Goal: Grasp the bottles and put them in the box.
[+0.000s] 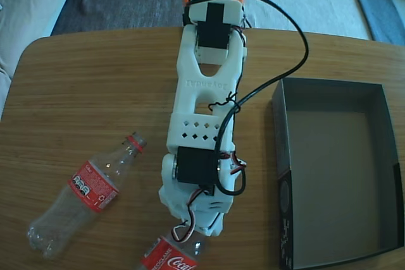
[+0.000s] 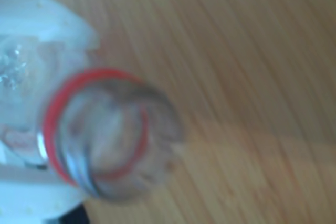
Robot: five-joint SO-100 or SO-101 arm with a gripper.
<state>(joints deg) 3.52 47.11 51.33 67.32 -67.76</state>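
Fixed view: the white 3D-printed arm [image 1: 205, 112] stretches down the middle of the round-cornered wooden table [image 1: 95, 93], a black cable looping off its side. To the right of the arm sits the shallow cardboard box [image 1: 380, 156] with black outer sides and a grey inside, nothing in it. To the left of the arm, one clear plastic Coca-Cola bottle [image 1: 85, 194] with a red wrap label lies on its side, its red-ringed neck pointing up toward the arm. A second clear bottle [image 1: 172, 255] with a red label pokes out just below the arm's lower end, its neck hidden under the gripper.

Wrist view: blurred, close. That second bottle's open mouth and red neck ring [image 2: 97, 129] fill the left, with white gripper plastic [image 2: 52, 30] above and below it; I cannot tell how the jaws stand. Bare table to the right.
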